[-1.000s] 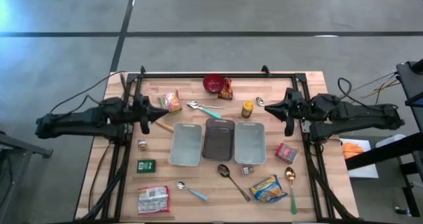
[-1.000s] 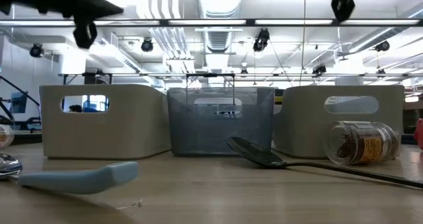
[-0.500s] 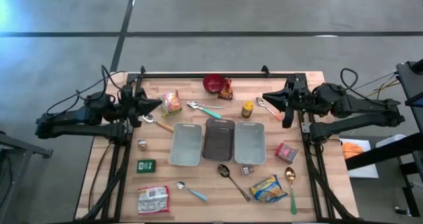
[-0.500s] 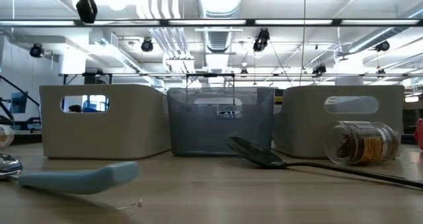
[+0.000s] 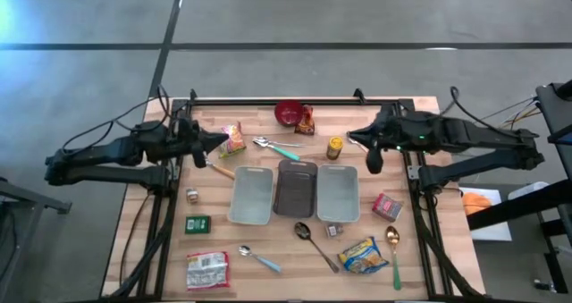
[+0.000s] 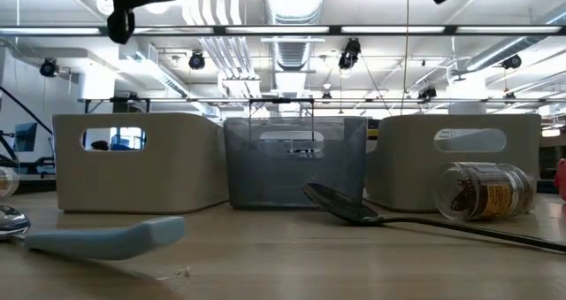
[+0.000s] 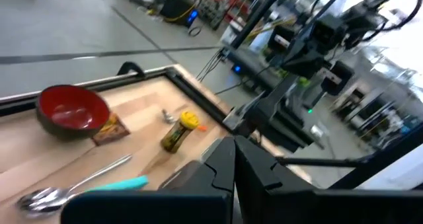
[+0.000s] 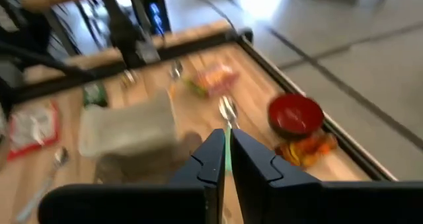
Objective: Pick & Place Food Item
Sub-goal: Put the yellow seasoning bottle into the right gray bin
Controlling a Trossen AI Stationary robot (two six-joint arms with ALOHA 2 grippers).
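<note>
Food items lie scattered on the wooden table: a colourful snack packet (image 5: 231, 138), an orange packet (image 5: 306, 120) beside a red bowl (image 5: 288, 113), a spice jar (image 5: 334, 147) standing upright, a red packet (image 5: 387, 206), a yellow-blue packet (image 5: 363, 255) and a white-red packet (image 5: 207, 270). My left gripper (image 5: 220, 141) hovers shut at the table's left, beside the snack packet. My right gripper (image 5: 350, 135) hovers shut at the right, near the spice jar. Neither holds anything. Their shut fingertips show in the left wrist view (image 7: 233, 146) and the right wrist view (image 8: 227, 139).
Three bins stand side by side mid-table: pale (image 5: 252, 196), dark grey (image 5: 296, 189) and pale (image 5: 338, 194). Spoons lie about: a teal-handled one (image 5: 277, 147), a dark one (image 5: 315, 243) and a copper one (image 5: 393, 240). A green box (image 5: 197, 223) and a small jar (image 5: 192, 195) sit at the left.
Both grippers have risen, staying shut and holding nothing. My right gripper has also gone toward the table's middle and tipped its fingers downward. My left gripper has shifted a little toward the far edge, next to the snack packet.
</note>
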